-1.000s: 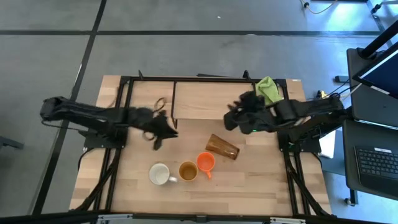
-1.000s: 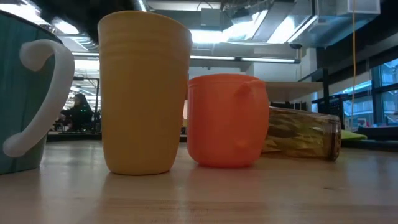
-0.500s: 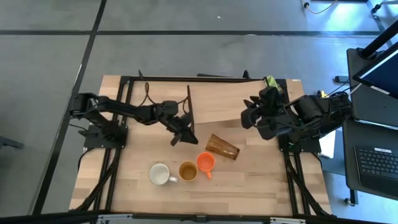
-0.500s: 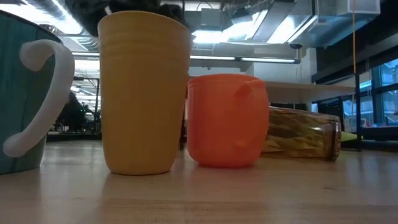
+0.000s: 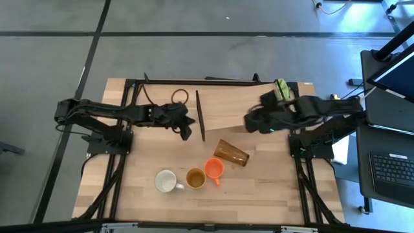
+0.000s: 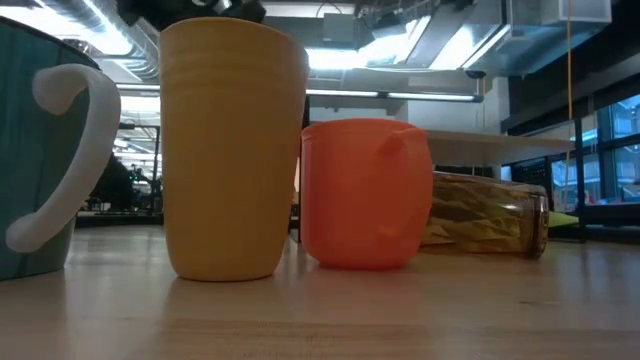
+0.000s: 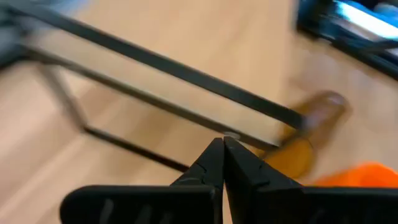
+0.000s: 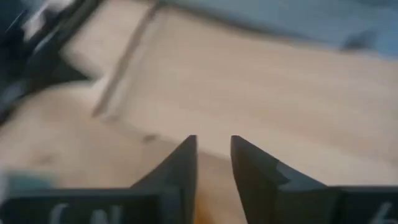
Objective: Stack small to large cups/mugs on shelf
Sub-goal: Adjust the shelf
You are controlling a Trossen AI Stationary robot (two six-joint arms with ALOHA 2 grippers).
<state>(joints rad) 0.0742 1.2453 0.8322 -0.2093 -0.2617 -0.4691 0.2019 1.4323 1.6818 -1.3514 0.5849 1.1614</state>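
Observation:
The shelf [image 5: 236,107] stands at the table's far middle, with its black left leg frame [image 5: 200,116] showing as a dark line. My left gripper [image 5: 187,131] is shut, just left of that frame. My right gripper [image 5: 248,124] is at the board's near edge, its fingers a narrow gap apart. The amber tumbler [image 5: 231,153] lies on its side near the shelf. The orange cup [image 5: 214,169], tan-yellow mug [image 5: 195,177] and white mug [image 5: 166,181] stand upright in a row nearer the front. My left gripper's shut tips [image 7: 222,144] stand right at a black bar of the shelf [image 7: 186,71]; I cannot tell whether they touch it. My right gripper's fingers [image 8: 183,163] point at the board's near edge [image 8: 143,134]; I cannot tell whether they touch it.
A green cloth [image 5: 279,90] lies at the far right corner, partly behind my right arm. Black rails run along both table sides [image 5: 119,162]. In the low view the tan-yellow mug [image 6: 235,150] and orange cup [image 6: 365,195] stand close together, with the tumbler [image 6: 485,215] behind them.
The shelf has slid along the table toward its right edge, and its left leg frame now shows beside the board. My left gripper has followed it toward the right, then gone a little toward the far edge. My right gripper has shifted slightly along the board's near edge.

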